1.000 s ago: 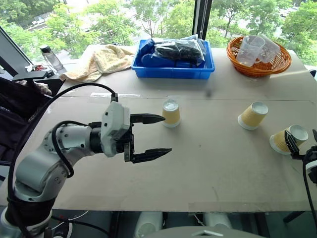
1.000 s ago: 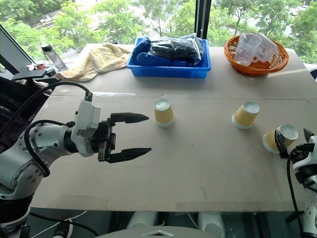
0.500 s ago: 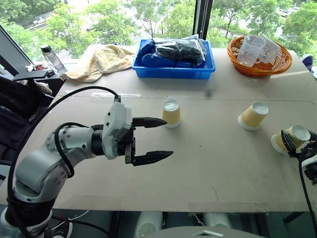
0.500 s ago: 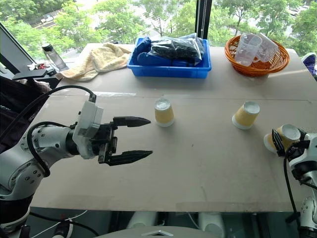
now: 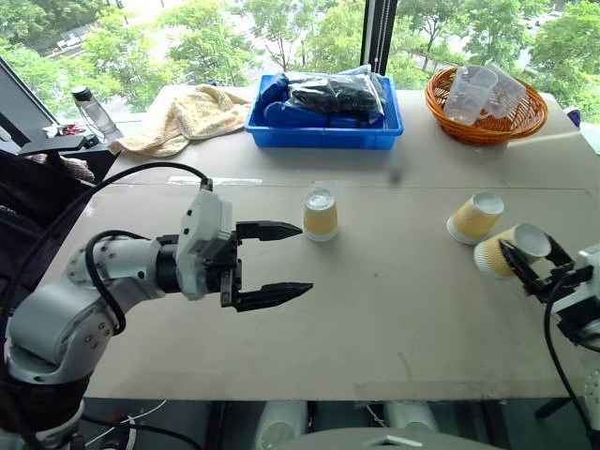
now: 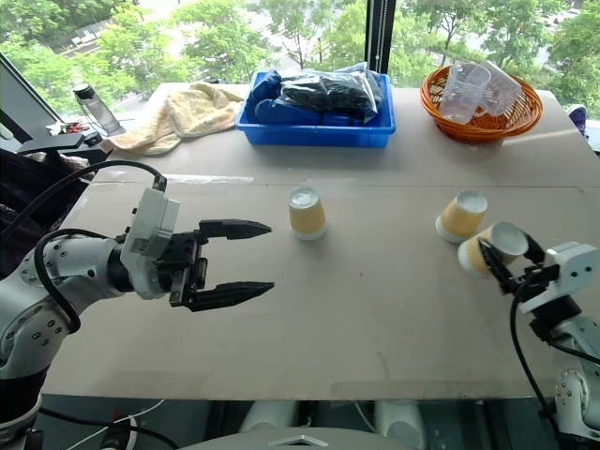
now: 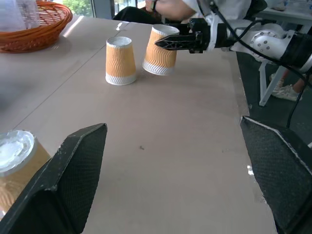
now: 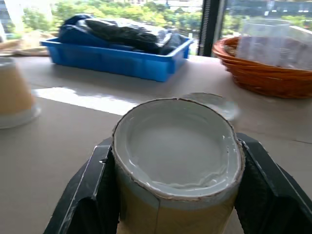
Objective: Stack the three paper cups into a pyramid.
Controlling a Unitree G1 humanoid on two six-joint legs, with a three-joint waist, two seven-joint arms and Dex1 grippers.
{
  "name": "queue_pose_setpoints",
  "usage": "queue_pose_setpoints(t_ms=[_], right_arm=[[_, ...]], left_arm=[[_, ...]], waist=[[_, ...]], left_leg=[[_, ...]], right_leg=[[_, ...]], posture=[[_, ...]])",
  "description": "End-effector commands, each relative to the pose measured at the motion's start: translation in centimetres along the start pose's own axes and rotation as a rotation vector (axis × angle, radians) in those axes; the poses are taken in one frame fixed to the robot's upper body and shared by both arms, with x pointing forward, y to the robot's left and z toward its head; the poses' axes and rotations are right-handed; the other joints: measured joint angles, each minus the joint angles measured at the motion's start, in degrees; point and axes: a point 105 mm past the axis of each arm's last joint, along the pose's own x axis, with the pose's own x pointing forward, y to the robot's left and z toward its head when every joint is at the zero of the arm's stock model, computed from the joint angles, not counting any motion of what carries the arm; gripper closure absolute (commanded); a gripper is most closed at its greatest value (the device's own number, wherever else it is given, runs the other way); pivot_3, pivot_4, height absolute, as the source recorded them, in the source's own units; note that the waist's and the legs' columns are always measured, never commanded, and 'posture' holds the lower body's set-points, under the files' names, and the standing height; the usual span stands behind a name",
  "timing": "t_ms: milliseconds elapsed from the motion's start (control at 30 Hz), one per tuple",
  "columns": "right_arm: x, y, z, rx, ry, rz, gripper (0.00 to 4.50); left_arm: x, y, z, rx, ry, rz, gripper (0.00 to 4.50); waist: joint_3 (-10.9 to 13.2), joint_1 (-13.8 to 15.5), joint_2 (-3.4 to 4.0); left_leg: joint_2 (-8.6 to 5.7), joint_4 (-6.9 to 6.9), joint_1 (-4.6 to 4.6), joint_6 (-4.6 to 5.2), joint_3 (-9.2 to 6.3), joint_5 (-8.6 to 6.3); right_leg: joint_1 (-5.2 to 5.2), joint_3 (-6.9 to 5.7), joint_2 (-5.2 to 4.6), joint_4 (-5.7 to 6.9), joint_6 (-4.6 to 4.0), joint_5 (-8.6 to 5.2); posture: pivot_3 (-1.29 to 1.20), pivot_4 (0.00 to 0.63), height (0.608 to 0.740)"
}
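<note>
While the left hand (image 5: 281, 261) hangs over the desk (image 5: 394, 319) with its two fingers spread wide and nothing between them, the right hand (image 5: 521, 262) is clenched on a paper cup (image 5: 502, 248).

- A second ago that cup lay tilted at the desk's right edge, the right hand's fingers just closing around it. Now the hand has carried it inward, to the left, and it sits just beside the second cup (image 5: 474, 217), apparently off the surface and leaning with its white base up.
- Right wrist view: cup base (image 8: 178, 146) pinched between both fingers, slightly squashed out of round.
- Second cup: upside down on the desk, right of centre, unmoved.
- Third cup (image 5: 321, 215): upside down near the desk's middle, unmoved, just ahead of the left hand's upper fingertip.
- Left hand: drifted slightly left since the earlier frame; fingers as wide as before.
- Back edge: blue bin (image 5: 323, 117) with dark bags, orange basket (image 5: 483, 105) holding clear plastic cups, yellow towel (image 5: 183, 112). None has moved.
- No stack yet; all three cups apart.
</note>
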Motion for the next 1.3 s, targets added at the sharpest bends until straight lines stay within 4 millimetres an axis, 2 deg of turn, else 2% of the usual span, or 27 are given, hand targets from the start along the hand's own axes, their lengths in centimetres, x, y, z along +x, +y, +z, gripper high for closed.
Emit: queue_pose_setpoints(t_ms=[33, 233, 367, 400, 467, 500, 533, 667, 767, 933, 1033, 1167, 1300], right_arm=[[3.0, 6.1, 0.1, -0.024, 0.033, 0.285, 2.28], [5.2, 9.0, -1.3, 0.000, 0.079, 0.443, 2.28], [5.7, 9.4, -1.9, -0.003, 0.106, 0.485, 2.28], [5.7, 9.4, -2.0, -0.004, 0.107, 0.491, 1.23], [5.8, 9.2, -1.5, -0.009, 0.086, 0.484, 0.29], [5.7, 8.9, -1.2, -0.008, 0.071, 0.472, 0.06], [5.7, 8.7, -1.0, -0.007, 0.061, 0.464, 0.06], [4.6, 6.9, 1.7, -0.062, -0.033, 0.396, 0.06], [3.9, 4.4, 4.1, -0.116, -0.103, 0.261, 0.06], [3.0, 0.2, 6.2, -0.091, -0.197, 0.027, 0.06], [2.9, -2.0, 6.0, -0.124, -0.187, -0.110, 0.06], [3.4, -4.7, 3.6, -0.128, -0.077, -0.273, 0.06], [3.5, -7.0, 2.3, -0.120, -0.042, -0.399, 0.06]], left_arm=[[-0.7, 0.4, 1.0, 0.072, -0.002, 0.018, 0.00], [-0.3, -0.4, 1.1, 0.066, -0.016, -0.015, 0.00], [-0.3, -0.6, 1.0, 0.066, -0.004, -0.016, 0.00], [-0.4, -0.6, 1.0, 0.066, -0.001, -0.013, 0.00], [-0.6, -0.5, 0.9, 0.065, 0.006, -0.007, 0.00], [-0.7, -0.5, 0.8, 0.064, 0.008, -0.006, 0.00], [-0.7, -0.5, 0.8, 0.064, 0.009, -0.005, 0.00], [-0.8, -0.4, 1.0, 0.066, -0.004, -0.007, 0.00], [-0.4, -0.5, 1.6, 0.064, -0.045, -0.016, 0.00], [0.9, -0.5, 3.1, 0.055, -0.121, -0.038, 0.00], [1.4, -0.1, 3.7, 0.061, -0.136, -0.038, 0.00], [2.3, 0.4, 4.6, 0.060, -0.133, -0.030, 0.00], [2.8, 1.2, 4.7, 0.049, -0.079, 0.015, 0.00]], waist=[[0.03, -0.13, -0.04], [0.08, 0.44, -0.18], [0.09, 0.82, -0.20], [0.09, 0.85, -0.20], [0.09, 0.85, -0.20], [0.09, 0.83, -0.20], [0.09, 0.82, -0.21], [0.10, 0.93, -0.20], [0.10, 0.93, -0.21], [0.09, 0.89, -0.22], [0.09, 0.80, -0.22], [0.09, 0.77, -0.23], [0.11, 0.68, -0.19]], left_leg=[[0.01, 0.00, 0.00, 0.00, -0.01, 0.00], [-0.07, 0.05, -0.09, -0.01, 0.03, 0.00], [-0.08, 0.06, -0.10, -0.01, 0.02, 0.00], [-0.09, 0.06, -0.12, -0.01, 0.02, 0.00], [-0.08, 0.06, -0.13, -0.01, -0.01, 0.00], [-0.08, 0.06, -0.12, -0.01, 0.00, 0.00], [-0.08, 0.06, -0.12, -0.01, 0.00, 0.00], [-0.08, 0.06, -0.11, -0.01, 0.01, 0.00], [-0.08, 0.07, -0.13, -0.01, 0.01, 0.00], [-0.08, 0.08, -0.09, -0.01, 0.00, 0.00], [-0.10, 0.08, -0.08, -0.01, -0.01, 0.00], [-0.18, 0.16, -0.08, -0.01, 0.03, 0.01], [-0.19, 0.24, -0.10, -0.01, 0.02, 0.01]], right_leg=[[0.00, 0.00, 0.03, 0.00, -0.01, 0.00], [-0.01, 0.10, -0.01, -0.08, -0.02, 0.02], [-0.01, 0.11, -0.01, -0.11, -0.03, 0.02], [-0.03, 0.11, -0.01, -0.11, -0.03, 0.01], [-0.03, 0.09, 0.00, -0.11, -0.03, 0.01], [-0.03, 0.09, 0.00, -0.11, -0.03, 0.01], [-0.03, 0.10, 0.01, -0.11, -0.03, 0.01], [-0.02, 0.10, 0.00, -0.10, -0.03, 0.02], [-0.01, 0.09, 0.00, -0.10, -0.02, 0.02], [0.00, 0.10, 0.02, -0.06, -0.01, 0.03], [0.00, 0.11, 0.04, -0.01, 0.00, 0.04], [0.00, 0.16, 0.05, 0.03, 0.13, 0.12], [-0.01, 0.17, 0.07, 0.09, 0.18, 0.15]], posture=[[0.00, 0.150, 0.733], [0.00, 0.150, 0.733], [0.00, 0.150, 0.733], [0.00, 0.150, 0.733], [0.00, 0.150, 0.733], [0.00, 0.150, 0.733], [0.00, 0.150, 0.733], [0.00, 0.150, 0.733], [0.00, 0.150, 0.733], [0.00, 0.150, 0.733], [0.00, 0.150, 0.733], [0.00, 0.150, 0.733], [0.00, 0.150, 0.733]])
